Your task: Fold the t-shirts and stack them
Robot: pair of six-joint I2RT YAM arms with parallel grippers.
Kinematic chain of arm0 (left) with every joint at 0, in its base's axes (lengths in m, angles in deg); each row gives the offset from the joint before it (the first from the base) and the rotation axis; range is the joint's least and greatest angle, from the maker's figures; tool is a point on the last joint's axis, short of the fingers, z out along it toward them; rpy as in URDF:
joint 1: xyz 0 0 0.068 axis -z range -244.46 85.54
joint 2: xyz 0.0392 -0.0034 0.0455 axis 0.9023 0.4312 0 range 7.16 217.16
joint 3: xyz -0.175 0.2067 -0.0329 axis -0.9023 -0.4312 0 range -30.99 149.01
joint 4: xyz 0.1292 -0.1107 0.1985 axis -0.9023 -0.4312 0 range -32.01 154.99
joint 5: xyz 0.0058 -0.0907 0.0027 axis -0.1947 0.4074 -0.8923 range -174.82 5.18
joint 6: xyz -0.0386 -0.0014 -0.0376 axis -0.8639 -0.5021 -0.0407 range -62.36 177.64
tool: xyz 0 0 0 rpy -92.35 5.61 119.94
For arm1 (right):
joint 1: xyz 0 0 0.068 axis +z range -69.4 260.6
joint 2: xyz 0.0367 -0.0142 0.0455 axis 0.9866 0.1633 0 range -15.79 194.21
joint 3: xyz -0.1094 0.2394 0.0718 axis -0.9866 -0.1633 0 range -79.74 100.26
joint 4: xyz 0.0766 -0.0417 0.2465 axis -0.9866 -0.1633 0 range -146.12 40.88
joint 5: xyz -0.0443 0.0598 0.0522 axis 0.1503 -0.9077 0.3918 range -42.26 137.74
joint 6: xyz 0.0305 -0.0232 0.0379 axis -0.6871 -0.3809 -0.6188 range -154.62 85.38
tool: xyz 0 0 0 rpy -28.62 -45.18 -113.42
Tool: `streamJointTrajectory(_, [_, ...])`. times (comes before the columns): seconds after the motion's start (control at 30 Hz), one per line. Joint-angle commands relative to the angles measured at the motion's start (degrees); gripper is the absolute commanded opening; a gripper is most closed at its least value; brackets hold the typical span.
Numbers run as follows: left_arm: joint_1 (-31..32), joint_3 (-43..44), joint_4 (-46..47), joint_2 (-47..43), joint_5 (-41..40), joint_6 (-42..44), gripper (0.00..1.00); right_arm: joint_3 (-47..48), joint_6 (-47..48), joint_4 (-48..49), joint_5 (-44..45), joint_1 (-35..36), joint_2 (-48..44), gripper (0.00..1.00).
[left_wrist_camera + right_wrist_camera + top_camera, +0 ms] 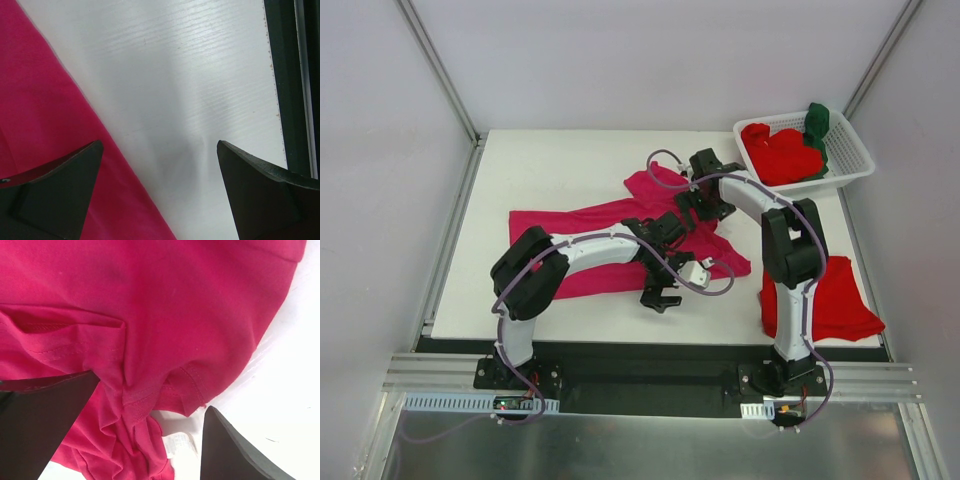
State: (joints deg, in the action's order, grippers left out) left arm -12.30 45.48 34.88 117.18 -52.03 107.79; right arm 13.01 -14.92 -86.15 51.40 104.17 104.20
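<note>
Probably limp, light, prone to bunching: magenta t-shirt (570, 222). Best pinched at sleeve hem (187, 374). Released, empty: left pincer (159, 142), right pincer (152, 390).

Both our arms are bent at the elbow and reaching inward; our left hand (159, 145) and right hand (150, 390) point down, fingers spread wide.

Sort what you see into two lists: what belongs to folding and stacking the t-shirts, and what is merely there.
Belongs to the job:
magenta-pink t-shirt, spread mid-table
red t-shirt, near right edge
red t-shirts in the basket
dark green t-shirt in the basket

Merely there:
white basket
table
</note>
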Motion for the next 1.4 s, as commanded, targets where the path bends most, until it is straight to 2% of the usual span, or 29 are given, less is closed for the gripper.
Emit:
streamJointTrajectory(0.0, [0.75,2.37,1.19,1.16,1.83,2.06,0.99,1.82,-0.72,0.83,0.21,0.69,-0.81,0.96])
streamJointTrajectory(0.77, [1.45,3.42,1.63,5.82,2.62,0.56,0.99,5.42,-0.89,-4.53,-1.90,1.04,2.71,0.96])
streamJointTrajectory(1.37, [2.24,-0.88,0.93,-1.91,2.54,-4.44,0.99,12.89,3.93,-4.71,5.04,0.51,6.84,0.96])
